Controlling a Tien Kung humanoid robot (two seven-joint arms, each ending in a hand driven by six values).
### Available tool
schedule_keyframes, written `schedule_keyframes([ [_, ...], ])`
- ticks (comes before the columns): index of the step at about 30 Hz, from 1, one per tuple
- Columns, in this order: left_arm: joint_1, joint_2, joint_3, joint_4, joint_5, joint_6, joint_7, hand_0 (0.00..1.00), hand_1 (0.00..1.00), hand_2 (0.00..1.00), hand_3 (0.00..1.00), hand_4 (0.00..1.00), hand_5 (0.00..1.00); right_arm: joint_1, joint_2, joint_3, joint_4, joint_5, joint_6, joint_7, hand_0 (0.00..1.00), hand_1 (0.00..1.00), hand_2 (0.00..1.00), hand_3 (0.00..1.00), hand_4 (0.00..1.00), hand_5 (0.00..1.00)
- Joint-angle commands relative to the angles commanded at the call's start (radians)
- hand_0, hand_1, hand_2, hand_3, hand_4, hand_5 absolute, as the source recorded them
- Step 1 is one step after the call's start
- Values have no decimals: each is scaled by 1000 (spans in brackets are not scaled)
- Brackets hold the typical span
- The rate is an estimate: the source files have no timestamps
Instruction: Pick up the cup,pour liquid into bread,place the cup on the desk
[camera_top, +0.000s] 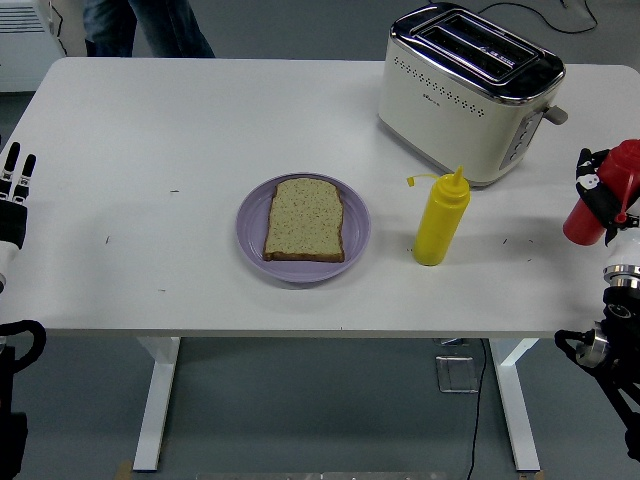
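A slice of bread lies on a purple plate in the middle of the table. A yellow squeeze bottle stands upright just right of the plate. At the right edge my right hand is shut on a red bottle, held above the table and tilted slightly. My left hand rests at the left edge, fingers straight, holding nothing. No cup is visible.
A cream and chrome toaster stands at the back right, behind the yellow bottle. A person's legs show at the far left side of the table.
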Motion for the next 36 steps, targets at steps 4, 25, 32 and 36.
schedule_keyframes([
  [4, 1, 0, 0, 0, 0, 0, 0, 785, 740, 739, 698, 514, 997, 17, 6, -43, -17, 9, 8, 8, 264, 255, 333, 376, 499, 18],
  [25, 7, 0, 9, 1, 0, 0, 0, 785, 741, 740, 698, 515, 998, 71, 32, -197, -103, 52, 22, 11, 363, 369, 408, 418, 495, 40],
  [32, 9, 0, 9, 2, 0, 0, 0, 785, 741, 740, 698, 514, 997, 77, 37, -201, -101, 65, 24, 18, 373, 378, 414, 423, 485, 49],
  [36, 8, -1, 9, 2, 0, 0, 0, 785, 741, 741, 698, 515, 997, 80, 41, -208, -104, 53, 33, 9, 385, 391, 426, 431, 486, 55],
])
